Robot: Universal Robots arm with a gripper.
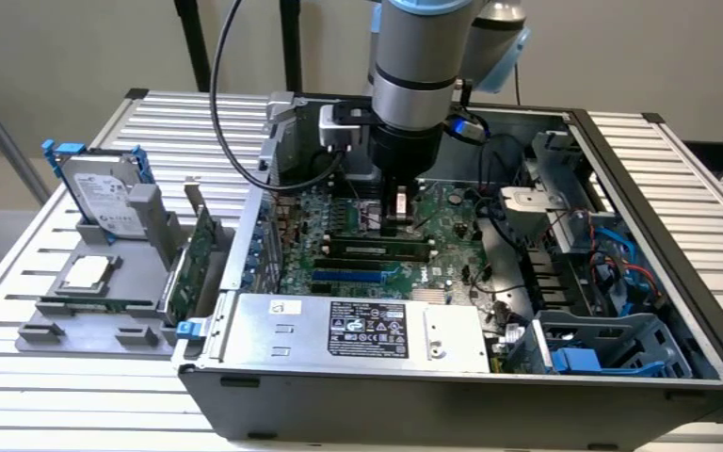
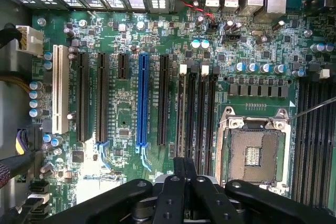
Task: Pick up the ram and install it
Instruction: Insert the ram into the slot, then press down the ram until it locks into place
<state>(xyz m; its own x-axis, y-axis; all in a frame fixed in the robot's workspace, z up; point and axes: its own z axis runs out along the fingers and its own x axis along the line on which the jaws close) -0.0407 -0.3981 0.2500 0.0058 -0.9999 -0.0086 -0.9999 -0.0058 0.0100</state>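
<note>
My gripper (image 1: 399,226) hangs inside the open computer case (image 1: 663,235), low over the green motherboard (image 1: 450,212). Just in front of its tip a long narrow green stick with dark chips, the ram (image 1: 380,248), lies along the memory slots. I cannot tell whether the tip touches it. In the wrist view the gripper (image 2: 184,167) is shut, its black fingers (image 2: 176,187) pressed together with nothing between them, above the black memory slots (image 2: 200,108). A second thin green strip (image 1: 91,303) lies in the grey holder (image 1: 35,334) at the exterior view's left.
The holder also carries a hard drive (image 1: 101,193), a processor (image 1: 86,273) and an upright green expansion card (image 1: 192,264). In the case sit the power supply (image 1: 361,330), the empty processor socket (image 2: 254,153), a drive cage (image 1: 601,344) and loose cables (image 1: 493,165).
</note>
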